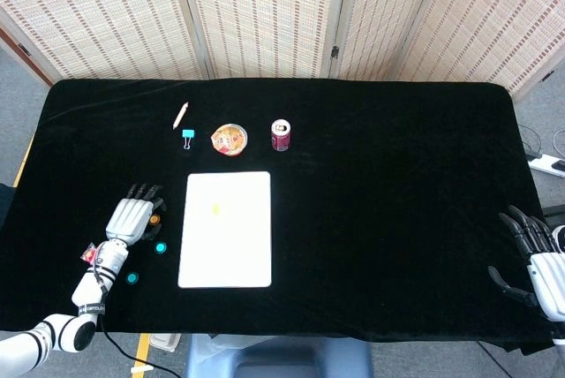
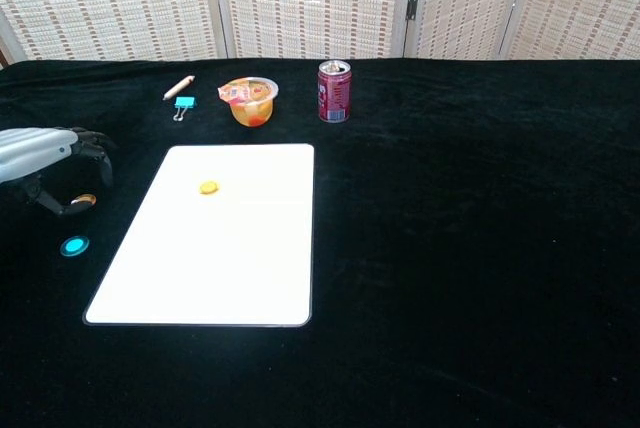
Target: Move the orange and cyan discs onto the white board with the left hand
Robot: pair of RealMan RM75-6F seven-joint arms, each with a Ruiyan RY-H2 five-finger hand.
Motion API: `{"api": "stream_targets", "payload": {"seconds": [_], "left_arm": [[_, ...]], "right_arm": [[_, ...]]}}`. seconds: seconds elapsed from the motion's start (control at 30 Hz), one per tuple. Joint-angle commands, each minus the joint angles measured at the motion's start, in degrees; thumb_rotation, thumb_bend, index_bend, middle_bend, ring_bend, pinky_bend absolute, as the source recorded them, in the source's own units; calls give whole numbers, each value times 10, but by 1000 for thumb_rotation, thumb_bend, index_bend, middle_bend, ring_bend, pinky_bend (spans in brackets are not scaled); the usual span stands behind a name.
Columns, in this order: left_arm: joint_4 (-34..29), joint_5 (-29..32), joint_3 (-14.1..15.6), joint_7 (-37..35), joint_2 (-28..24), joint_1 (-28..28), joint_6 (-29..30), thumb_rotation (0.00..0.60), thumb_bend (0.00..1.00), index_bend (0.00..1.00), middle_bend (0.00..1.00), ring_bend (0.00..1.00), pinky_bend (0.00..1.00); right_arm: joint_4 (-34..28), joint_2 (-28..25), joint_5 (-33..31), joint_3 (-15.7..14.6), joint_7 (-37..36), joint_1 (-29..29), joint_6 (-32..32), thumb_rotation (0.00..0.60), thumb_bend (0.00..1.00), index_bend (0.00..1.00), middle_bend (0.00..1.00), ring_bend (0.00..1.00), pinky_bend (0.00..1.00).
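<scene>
orange disc [image 2: 83, 202] lies off the white board [image 2: 215, 248] — left robot hand [image 2: 45, 153] reaching for it.

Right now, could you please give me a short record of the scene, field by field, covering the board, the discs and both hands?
board: white board flat on the black table
on board: one small yellow disc
off board: orange disc and cyan disc, both left of the board
left hand: left hand over the orange disc, fingers apart, holding nothing
right hand: right hand at the table's far right edge, fingers spread
behind board: can, fruit cup
</scene>
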State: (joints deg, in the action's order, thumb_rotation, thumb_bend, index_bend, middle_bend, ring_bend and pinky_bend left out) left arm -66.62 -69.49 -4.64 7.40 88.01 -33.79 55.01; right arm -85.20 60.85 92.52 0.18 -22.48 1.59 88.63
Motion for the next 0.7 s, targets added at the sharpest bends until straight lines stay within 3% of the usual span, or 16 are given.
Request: {"api": "stream_targets", "payload": {"seconds": [0.03,0.7], "left_arm": [[6,0,0,-4,3,3,-3,600,446,418,134,0,0],[47,-4,-6,-25,20,13,-14,600,446,429,134,0,0]], "right_arm": [[0,0,-1,0,0,-1,0,600,387,0,0,0,0],[-3,-1,-1,-3,3,-4,5,600,387,0,0,0,0]]}}
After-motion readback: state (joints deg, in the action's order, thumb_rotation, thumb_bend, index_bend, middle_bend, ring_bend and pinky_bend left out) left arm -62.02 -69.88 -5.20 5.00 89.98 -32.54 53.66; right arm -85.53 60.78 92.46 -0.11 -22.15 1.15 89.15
